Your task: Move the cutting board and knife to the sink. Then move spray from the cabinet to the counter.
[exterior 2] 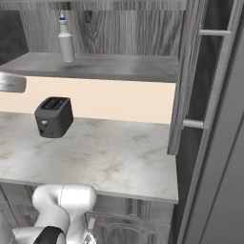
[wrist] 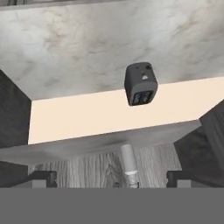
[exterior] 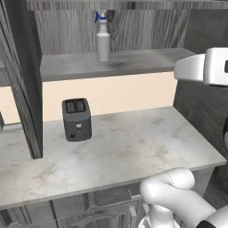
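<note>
Spread hand (wrist: 109,179) frames spray (wrist: 128,159) (on cabinet (wrist: 87,146) shelf).

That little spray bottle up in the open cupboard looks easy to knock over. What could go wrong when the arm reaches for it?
The spray stands upright, tall and narrow, alone on the cabinet shelf; a nudge from one open jaw could tip it or push it backward. The gripper looks from the side, jaws wide, so the approach may be awkward. The open cabinet door stands close on the right and the arm could brush it. If the bottle slipped on the way down, it could hit the toaster on the counter.
</note>
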Robot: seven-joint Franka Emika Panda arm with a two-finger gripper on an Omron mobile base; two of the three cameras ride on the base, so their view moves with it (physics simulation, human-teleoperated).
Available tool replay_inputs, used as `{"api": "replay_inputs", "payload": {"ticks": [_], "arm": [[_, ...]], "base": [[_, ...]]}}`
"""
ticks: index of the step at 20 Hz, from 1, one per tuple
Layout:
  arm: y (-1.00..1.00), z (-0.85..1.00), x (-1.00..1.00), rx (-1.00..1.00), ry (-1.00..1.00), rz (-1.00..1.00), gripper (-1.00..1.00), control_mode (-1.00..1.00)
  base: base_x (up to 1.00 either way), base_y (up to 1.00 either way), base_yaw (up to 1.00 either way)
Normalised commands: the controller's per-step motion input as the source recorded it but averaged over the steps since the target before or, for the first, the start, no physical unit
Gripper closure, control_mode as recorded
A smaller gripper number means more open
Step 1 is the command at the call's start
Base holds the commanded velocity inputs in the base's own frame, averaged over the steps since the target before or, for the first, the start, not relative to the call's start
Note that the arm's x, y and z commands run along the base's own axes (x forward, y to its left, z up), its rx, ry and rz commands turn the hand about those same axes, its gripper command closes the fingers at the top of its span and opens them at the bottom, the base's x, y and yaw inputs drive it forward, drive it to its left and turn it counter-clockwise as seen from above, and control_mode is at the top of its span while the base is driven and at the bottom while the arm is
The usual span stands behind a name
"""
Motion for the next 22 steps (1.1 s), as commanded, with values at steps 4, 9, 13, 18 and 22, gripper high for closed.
{"api": "replay_inputs", "payload": {"ticks": [4, 9, 13, 18, 22], "arm": [[-0.1, 0.04, 0.02, -0.07, 0.0, 0.0, -1.0, -1.0], [0.03, 0.15, 0.14, -0.02, 0.0, 0.06, -1.0, -1.0], [0.41, 0.05, 0.21, -0.15, 0.08, 0.25, -1.0, -1.0], [0.13, 0.0, 0.01, -0.06, 0.0, 0.11, -1.0, -1.0], [0.0, 0.0, 0.14, 0.0, 0.0, 0.0, -1.0, -1.0]], "base": [[0.0, 0.0, 0.0], [0.0, 0.0, 0.0], [0.0, 0.0, 0.0], [0.0, 0.0, 0.0], [0.0, 0.0, 0.0]]}}
